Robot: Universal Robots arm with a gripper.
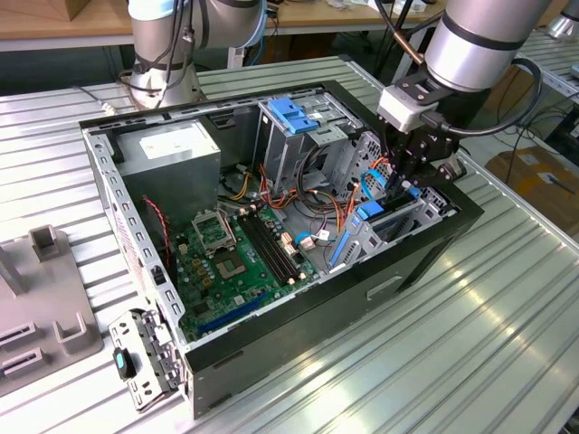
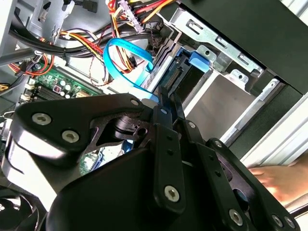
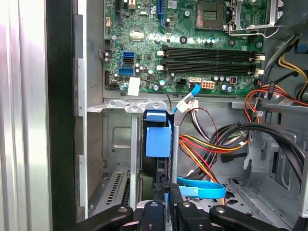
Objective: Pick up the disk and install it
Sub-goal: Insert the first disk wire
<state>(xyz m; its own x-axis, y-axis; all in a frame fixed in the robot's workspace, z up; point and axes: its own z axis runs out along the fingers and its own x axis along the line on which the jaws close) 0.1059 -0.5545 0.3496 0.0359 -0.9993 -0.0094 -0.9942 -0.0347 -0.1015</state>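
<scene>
A ribbed metal table holds an open computer case lying on its side. The gripper reaches down into the case's corner on the exterior view's right. In both wrist views its fingers sit close together, and they seem to pinch the thin top edge of the disk.

The disk stands on its edge right under the gripper, part way down a slot in the metal drive bay. Its blue rail runs along the slot.

The disk looks hard, stiff and a bit heavy for its size. Its metal faces are likely smooth and slippery, and a knock could harm it. The blue plastic rail looks like the safest place to hold.

Coloured wires lie just beside the bay. The green board is farther off.
</scene>
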